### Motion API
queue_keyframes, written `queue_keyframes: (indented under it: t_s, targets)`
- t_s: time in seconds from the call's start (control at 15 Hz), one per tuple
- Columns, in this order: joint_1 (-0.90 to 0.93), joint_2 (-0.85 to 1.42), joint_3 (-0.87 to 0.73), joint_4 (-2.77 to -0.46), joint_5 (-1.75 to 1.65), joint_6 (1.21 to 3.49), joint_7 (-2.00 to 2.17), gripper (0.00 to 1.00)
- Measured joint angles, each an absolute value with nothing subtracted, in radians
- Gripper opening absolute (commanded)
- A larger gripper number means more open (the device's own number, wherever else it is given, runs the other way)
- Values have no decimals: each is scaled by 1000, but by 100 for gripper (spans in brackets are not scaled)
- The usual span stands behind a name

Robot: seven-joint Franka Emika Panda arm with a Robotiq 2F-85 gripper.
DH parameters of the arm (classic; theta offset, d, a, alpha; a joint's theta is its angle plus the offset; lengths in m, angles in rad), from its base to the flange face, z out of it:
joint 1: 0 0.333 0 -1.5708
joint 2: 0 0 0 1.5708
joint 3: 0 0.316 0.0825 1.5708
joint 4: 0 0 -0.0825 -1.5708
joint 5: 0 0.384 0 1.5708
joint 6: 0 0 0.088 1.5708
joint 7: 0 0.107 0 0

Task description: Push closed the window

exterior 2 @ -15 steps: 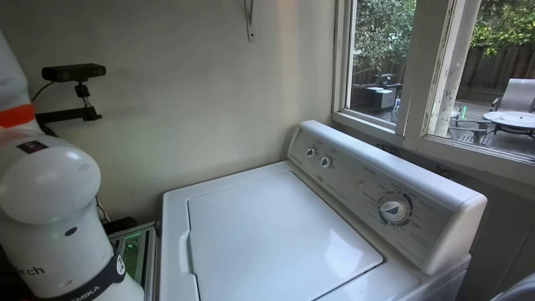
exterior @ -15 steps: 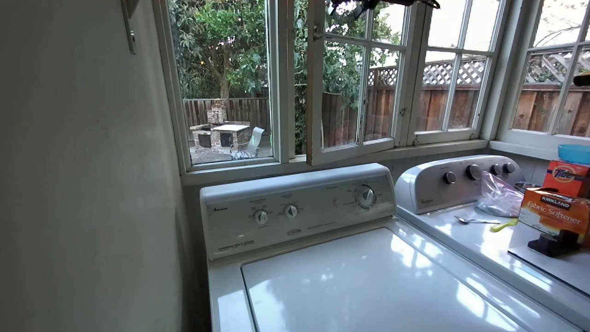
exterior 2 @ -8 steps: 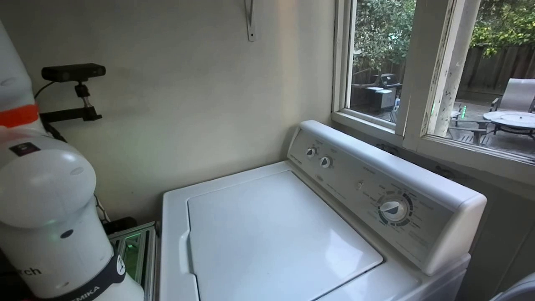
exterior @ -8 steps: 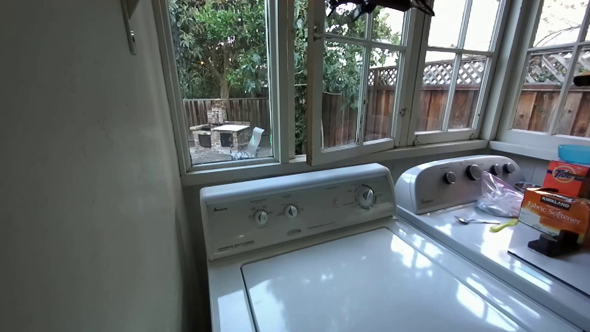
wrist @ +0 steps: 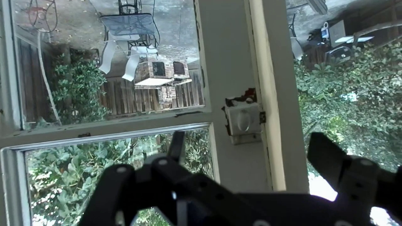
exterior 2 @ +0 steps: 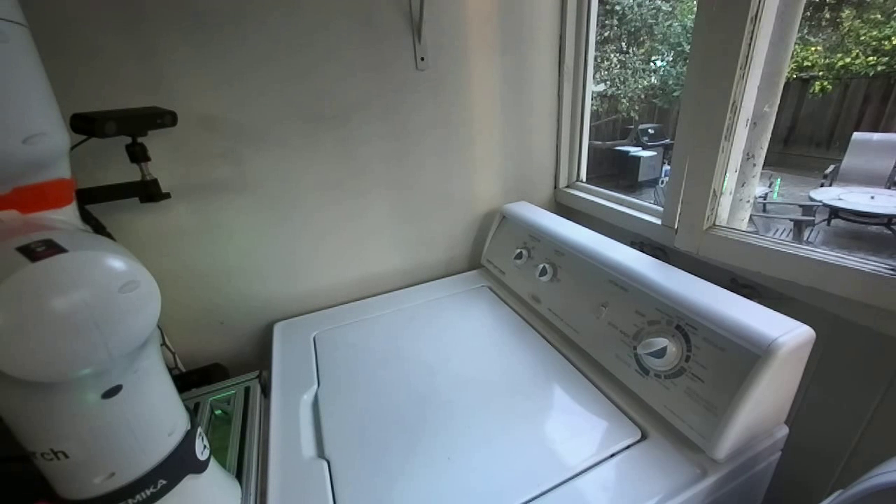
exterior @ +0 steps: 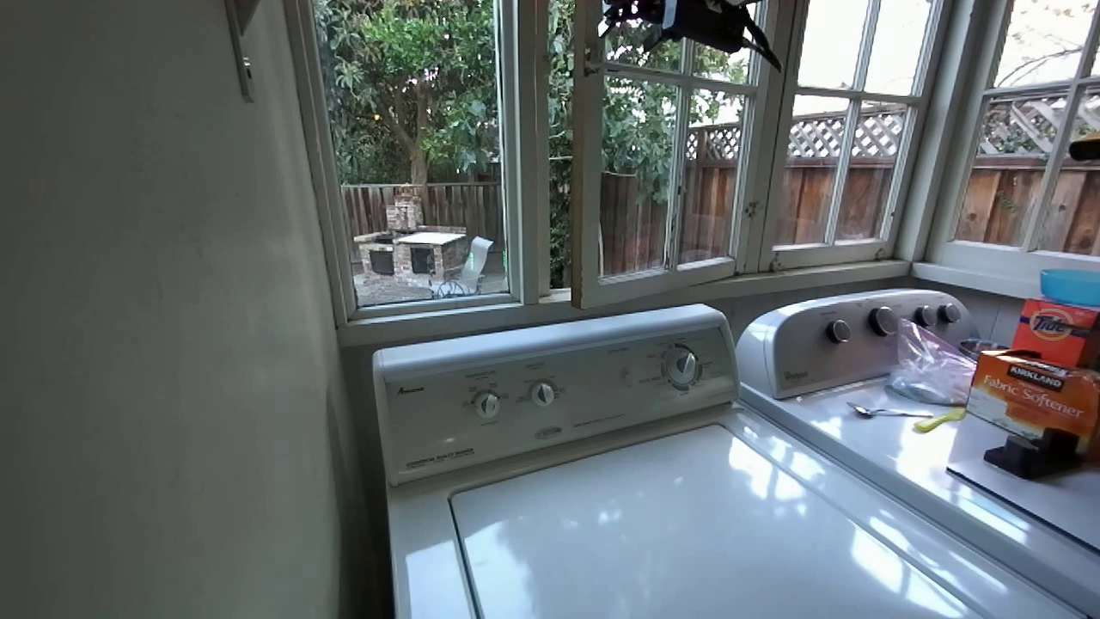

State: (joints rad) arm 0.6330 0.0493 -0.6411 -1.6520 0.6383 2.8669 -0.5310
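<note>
The pincer (wrist: pixel 248 146) hangs with its fingers spread wide before the window (exterior: pixel 676 176) in an exterior view; whether the two touch cannot be told. The window is tall and white-painted, its clear glass split by slim bars, and in the wrist view it shows chipped paint, a pale yellowish edge and a whitish latch (wrist: pixel 244 121) fringed with dark bare patches. It stands ajar, swung inward, its lower corner showing just above the washer's control panel (exterior: pixel 589 383).
</note>
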Motion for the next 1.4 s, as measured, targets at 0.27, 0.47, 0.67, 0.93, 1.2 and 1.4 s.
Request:
queue_keyframes:
  t_s: [0.27,0.47,0.67,0.93,1.2,1.4]
  targets:
    - [620,88,-634,-1618,810,2868,-675,70]
    - [601,118,-627,-1590,911,2867,-759,53]
    - [584,147,-623,-1565,963,2863,-812,59]
    - [567,179,-621,-1544,974,2859,-838,68]
    - [558,196,-620,-1539,974,2850,-858,71]
    - [557,198,-620,-1537,973,2825,-880,93]
